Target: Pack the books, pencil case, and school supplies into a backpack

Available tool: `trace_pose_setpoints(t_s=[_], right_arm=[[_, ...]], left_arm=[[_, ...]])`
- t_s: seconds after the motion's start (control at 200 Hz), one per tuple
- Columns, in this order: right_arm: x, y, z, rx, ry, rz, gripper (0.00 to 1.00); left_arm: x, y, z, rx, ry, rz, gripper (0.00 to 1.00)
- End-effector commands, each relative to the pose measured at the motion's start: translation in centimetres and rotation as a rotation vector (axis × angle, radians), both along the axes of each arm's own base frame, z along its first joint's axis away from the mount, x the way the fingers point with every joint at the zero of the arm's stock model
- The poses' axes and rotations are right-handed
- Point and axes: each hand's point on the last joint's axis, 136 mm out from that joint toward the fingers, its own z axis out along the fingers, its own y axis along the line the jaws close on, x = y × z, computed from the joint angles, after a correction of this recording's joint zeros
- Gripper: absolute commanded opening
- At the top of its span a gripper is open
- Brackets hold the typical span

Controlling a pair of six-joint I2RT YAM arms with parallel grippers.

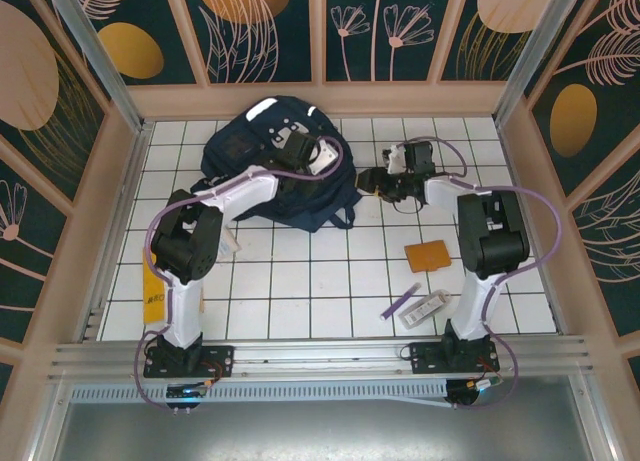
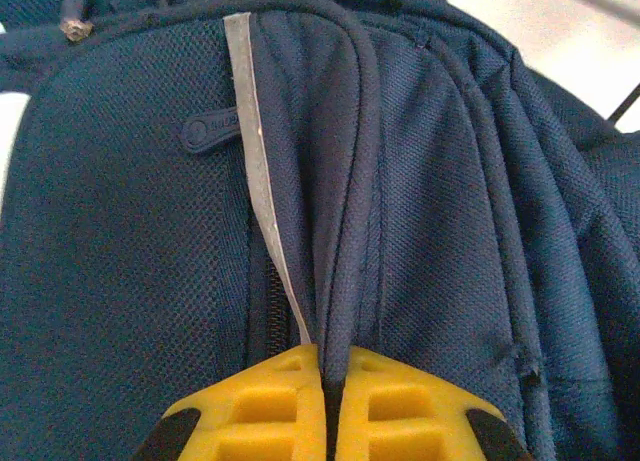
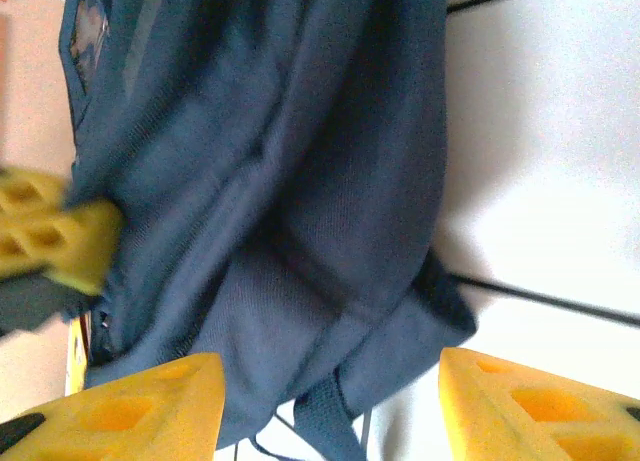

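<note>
Backpack [image 1: 240,159] lies at the far side of the counter [image 1: 330,271], left of centre, and much of it I cannot read. From above, my own left arm crosses its middle, and no view tells me whether a zip is undone. Close up, its navy cloth runs off every edge, with a grey strip [image 2: 255,161] slanting down toward my fingertips. My right wrist view is blurred, and the bag is cut off there at top and bottom. The yellow book [image 1: 152,286] is mostly hidden beneath my left arm, at the counter's left edge. My left pincer [image 2: 328,386] is clenched on a raised fold of the backpack, the seam nipped between both yellow tips. My right pincer [image 3: 330,406] stands about half spread at the bag's right corner, with cloth and a strap end between its jaws; whether either tip touches I cannot tell. Orange book [image 1: 428,254], purple pen [image 1: 403,302] and a clear pack [image 1: 428,304] lie near my right arm's base
</note>
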Motion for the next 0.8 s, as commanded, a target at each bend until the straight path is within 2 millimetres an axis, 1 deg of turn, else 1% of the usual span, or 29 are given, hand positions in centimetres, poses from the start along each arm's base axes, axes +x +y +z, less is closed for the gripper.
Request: trace_pose_setpoints(t_s=[0.0,0.06,0.14,0.245,0.29,0.325,0.36,0.415,0.5,0.51,0.576,0.621,0.666,0.691,0.741,0.796], right_arm=[[-1.0,0.8,2.5,0.039,-0.063,0.028,0.59],[-1.4,0.8,2.4,0.054,-0.037,0.017,0.6],[-1.6,1.2,2.7,0.084,-0.016,0.016,0.6],[-1.7,1.6,2.9,0.103,-0.007,0.008,0.61],[-1.7,1.8,3.1,0.114,0.0,0.012,0.59],[-1.8,1.8,3.1,0.116,0.004,0.017,0.54],[-1.9,1.8,3.0,0.108,0.007,0.02,0.47],[-2.5,1.8,2.1,0.078,0.029,0.021,0.37],[-4.3,1.7,0.6,0.031,0.055,0.021,0.34],[-4.8,1.7,0.3,0.026,0.062,0.024,0.33],[-6.4,2.0,0.2,0.039,0.055,0.053,0.26],[-7.3,2.2,1.0,0.052,0.029,0.08,0.24],[-7.4,1.7,1.9,0.047,-0.008,0.077,0.27],[-7.4,1.4,2.6,0.043,-0.034,0.071,0.31],[-6.9,0.2,4.2,0.022,-0.092,0.03,0.44],[-6.1,-1.5,5.0,-0.021,-0.123,-0.038,0.52]], left_arm=[[0.7,-2.7,7.2,-0.141,-0.058,-0.044,0.0],[1.0,-3.4,9.3,-0.188,-0.082,-0.053,0.0],[0.9,-4.3,11.6,-0.242,-0.113,-0.097,0.0],[0.8,-5.0,13.2,-0.27,-0.156,-0.148,0.0],[0.7,-5.1,13.8,-0.275,-0.17,-0.162,0.0],[0.6,-5.3,14.1,-0.28,-0.176,-0.172,0.0],[0.5,-5.4,14.4,-0.286,-0.185,-0.183,0.0],[0.3,-5.7,14.8,-0.292,-0.201,-0.214,0.0],[-0.5,-6.0,14.8,-0.292,-0.224,-0.28,0.0],[-0.7,-6.1,14.8,-0.291,-0.225,-0.291,0.0],[-2.0,-6.5,14.1,-0.276,-0.222,-0.385,0.0],[-3.2,-6.8,13.4,-0.261,-0.218,-0.463,0.0],[-4.3,-6.7,12.7,-0.239,-0.223,-0.527,0.0],[-4.7,-6.6,12.4,-0.231,-0.228,-0.546,0.0],[-5.3,-6.3,11.9,-0.207,-0.245,-0.58,0.0],[-5.8,-5.9,11.4,-0.179,-0.262,-0.6,0.0]])
